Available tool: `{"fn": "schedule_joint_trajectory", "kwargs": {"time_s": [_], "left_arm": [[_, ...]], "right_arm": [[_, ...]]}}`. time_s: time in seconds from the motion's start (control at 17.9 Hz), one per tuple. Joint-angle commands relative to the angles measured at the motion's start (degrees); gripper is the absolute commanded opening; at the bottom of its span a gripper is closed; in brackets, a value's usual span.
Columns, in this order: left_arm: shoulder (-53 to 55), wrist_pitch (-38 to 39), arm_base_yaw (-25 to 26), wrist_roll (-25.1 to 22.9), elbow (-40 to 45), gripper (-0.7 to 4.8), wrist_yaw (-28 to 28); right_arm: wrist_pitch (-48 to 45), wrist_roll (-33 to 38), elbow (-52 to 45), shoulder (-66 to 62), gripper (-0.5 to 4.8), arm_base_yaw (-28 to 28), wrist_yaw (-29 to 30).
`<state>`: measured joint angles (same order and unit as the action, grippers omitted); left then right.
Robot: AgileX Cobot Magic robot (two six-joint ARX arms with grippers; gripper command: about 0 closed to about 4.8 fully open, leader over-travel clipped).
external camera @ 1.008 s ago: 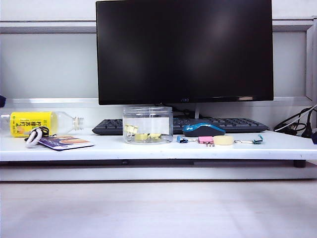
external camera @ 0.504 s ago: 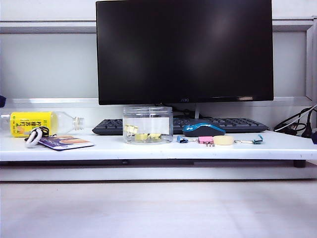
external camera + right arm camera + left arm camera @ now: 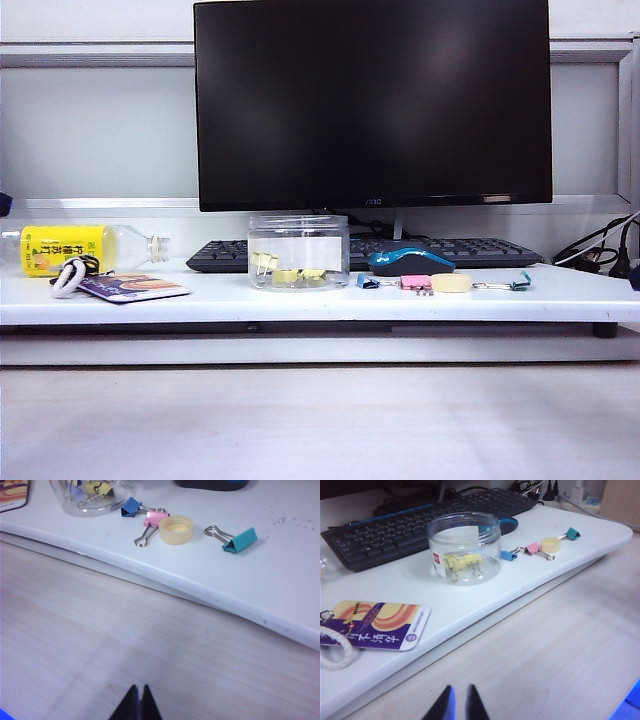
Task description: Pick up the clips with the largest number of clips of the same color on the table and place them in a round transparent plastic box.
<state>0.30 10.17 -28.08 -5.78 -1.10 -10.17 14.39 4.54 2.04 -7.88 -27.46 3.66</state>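
Exterior view: round transparent plastic box (image 3: 298, 252) upright on the white desk (image 3: 300, 298) below the monitor (image 3: 372, 103), pale-yellow clips (image 3: 285, 270) lying inside on its floor. Blue clip (image 3: 367, 282), pink clip (image 3: 415, 283), yellow cap (image 3: 450, 283) and teal clip (image 3: 518, 282) in a row just beside the box. Neither gripper in this view.

Left wrist view: left gripper (image 3: 456, 707) closed, empty, low over the wooden surface (image 3: 560, 655), well apart from the box (image 3: 464, 547) ahead on the desk. Clips (image 3: 462, 563) inside it.

Right wrist view: right gripper (image 3: 135, 702) closed, empty, over the wood, well short of the desk edge. Box (image 3: 92, 497) far ahead, cut off by the frame, clips (image 3: 97, 488) inside.
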Motion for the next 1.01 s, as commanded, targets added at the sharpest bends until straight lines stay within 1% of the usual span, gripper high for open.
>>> {"fn": "schedule_joint_trajectory", "kwargs": {"time_s": [0.06, 0.17, 0.22, 0.39, 0.5, 0.62, 0.78, 0.9, 1.01], "left_arm": [[-0.2, 0.4, 1.0, -0.2, 0.4, 0.48, -0.2], [-0.2, 0.4, 4.9, -0.2, 0.4, 0.48, -0.2], [-0.2, 0.4, 8.3, -0.2, 0.4, 0.48, -0.2], [-0.2, 0.4, 15.0, -0.2, 0.4, 0.48, -0.1], [-0.2, 0.4, 21.3, -0.2, 0.4, 0.48, -0.1], [-0.2, 0.4, 23.3, -0.2, 0.4, 0.48, -0.1], [-0.2, 0.4, 23.6, -0.2, 0.4, 0.48, -0.1], [-0.2, 0.4, 23.6, -0.2, 0.4, 0.48, -0.1], [-0.2, 0.4, 23.6, -0.2, 0.4, 0.48, -0.1]], "right_arm": [[-0.5, 0.2, -0.1, 1.0, 0.19, 0.0, -0.1], [-1.2, 0.2, -0.1, 1.7, 0.19, 0.7, -0.1], [-1.2, 0.2, -0.1, 1.7, 0.19, 1.9, -0.1], [-1.2, 0.2, -0.1, 1.7, 0.19, 6.4, -0.1], [-1.2, 0.2, -0.1, 1.8, 0.18, 13.4, -0.1], [-1.2, 0.2, -0.1, 1.8, 0.19, 18.3, -0.1], [-1.1, 0.2, -0.1, 2.0, 0.19, 24.4, -0.1], [-1.1, 0.2, -0.1, 2.9, 0.18, 26.8, -0.1], [-1.1, 0.2, -0.1, 4.0, 0.18, 27.6, -0.2]]}}
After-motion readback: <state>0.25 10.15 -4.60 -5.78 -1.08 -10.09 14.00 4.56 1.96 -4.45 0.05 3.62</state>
